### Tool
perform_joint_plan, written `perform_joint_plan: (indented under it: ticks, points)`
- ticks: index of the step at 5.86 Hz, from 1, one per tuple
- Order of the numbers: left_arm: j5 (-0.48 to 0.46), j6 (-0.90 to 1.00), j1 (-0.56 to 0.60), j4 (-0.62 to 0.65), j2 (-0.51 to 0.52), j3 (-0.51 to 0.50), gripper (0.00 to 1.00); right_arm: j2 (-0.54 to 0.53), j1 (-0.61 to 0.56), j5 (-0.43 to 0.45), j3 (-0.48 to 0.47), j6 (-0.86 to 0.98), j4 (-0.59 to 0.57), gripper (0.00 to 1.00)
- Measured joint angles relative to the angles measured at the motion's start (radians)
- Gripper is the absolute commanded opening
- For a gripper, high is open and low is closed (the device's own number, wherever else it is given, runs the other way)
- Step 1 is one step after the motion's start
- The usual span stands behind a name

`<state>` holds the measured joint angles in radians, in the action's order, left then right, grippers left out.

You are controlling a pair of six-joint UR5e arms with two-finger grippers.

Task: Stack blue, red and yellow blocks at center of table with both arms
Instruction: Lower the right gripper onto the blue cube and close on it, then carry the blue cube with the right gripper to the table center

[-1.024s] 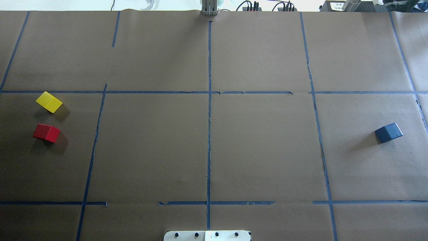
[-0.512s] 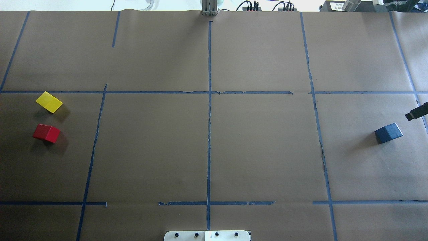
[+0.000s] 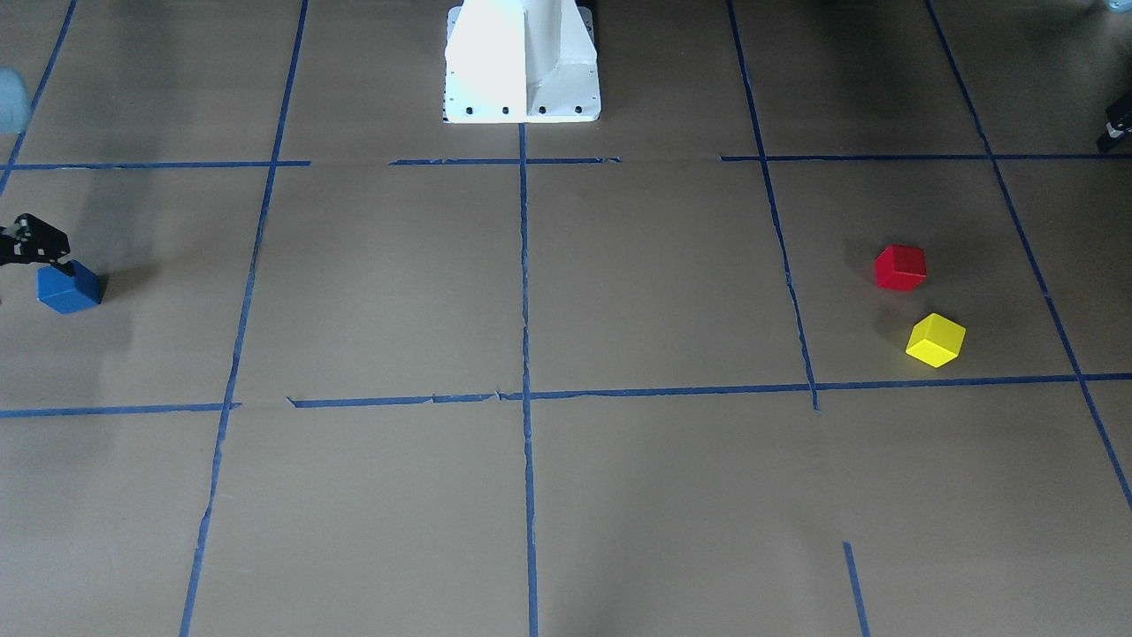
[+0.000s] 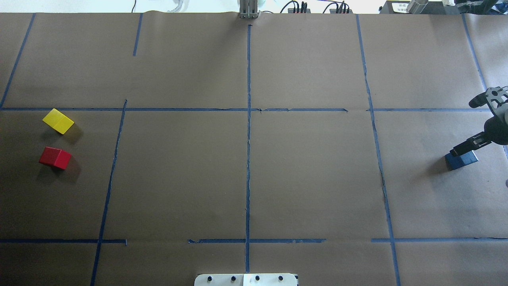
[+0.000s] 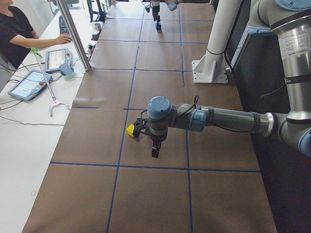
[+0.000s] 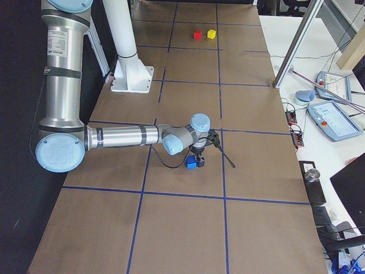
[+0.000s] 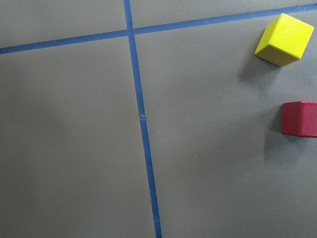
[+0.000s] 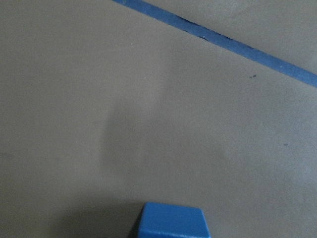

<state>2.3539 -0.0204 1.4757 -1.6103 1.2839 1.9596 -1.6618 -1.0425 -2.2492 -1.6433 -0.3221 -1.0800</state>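
Note:
The blue block (image 4: 462, 161) lies at the table's far right, also seen as the blue block (image 3: 67, 288) and the blue block (image 6: 192, 163). My right gripper (image 4: 466, 127) hangs low beside and above it. Its jaws look spread open and hold nothing; one finger (image 4: 460, 150) overlaps the block's edge. In the right wrist view the blue block (image 8: 171, 221) sits at the bottom edge. The red block (image 4: 54, 157) and yellow block (image 4: 58, 121) rest at the far left, apart. My left gripper (image 5: 154, 149) hovers near the yellow block (image 5: 130, 130); I cannot tell its state.
The white pedestal base (image 3: 522, 62) stands at the table's near middle edge. Blue tape lines (image 4: 248, 119) cross at the table's centre. A person (image 5: 17, 29) sits at a side desk with tablets (image 5: 29, 83) and a metal pole (image 5: 75, 34).
My right gripper came in from the right edge and moved down and left to the blue block. The three blocks have not moved.

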Motion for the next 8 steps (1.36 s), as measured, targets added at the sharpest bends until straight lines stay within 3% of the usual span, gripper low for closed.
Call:
perform_joint_plan:
  ticks: [1, 2, 3, 5, 6, 8]
  points:
    - [0.0, 0.0, 0.0, 0.001, 0.0, 0.009, 1.0, -0.004, 0.012, 0.008, 0.005, -0.028, 0.018, 0.66]
    - [0.0, 0.0, 0.0, 0.001, 0.0, 0.012, 1.0, -0.013, 0.015, 0.011, 0.006, -0.04, 0.022, 0.09]
    - [0.001, -0.001, 0.0, 0.001, 0.0, 0.013, 1.0, -0.024, 0.015, 0.012, 0.005, -0.05, 0.024, 0.0]
    - [0.001, -0.001, 0.0, 0.001, 0.0, 0.019, 1.0, -0.036, 0.017, 0.01, -0.017, -0.057, 0.02, 0.0]
    - [0.001, -0.001, 0.0, 0.001, 0.0, 0.023, 1.0, -0.015, 0.023, 0.006, -0.072, -0.089, -0.007, 0.0]
    - [0.002, -0.001, 0.0, 0.001, 0.0, 0.028, 1.0, 0.162, 0.088, 0.004, -0.177, -0.299, -0.155, 0.0]
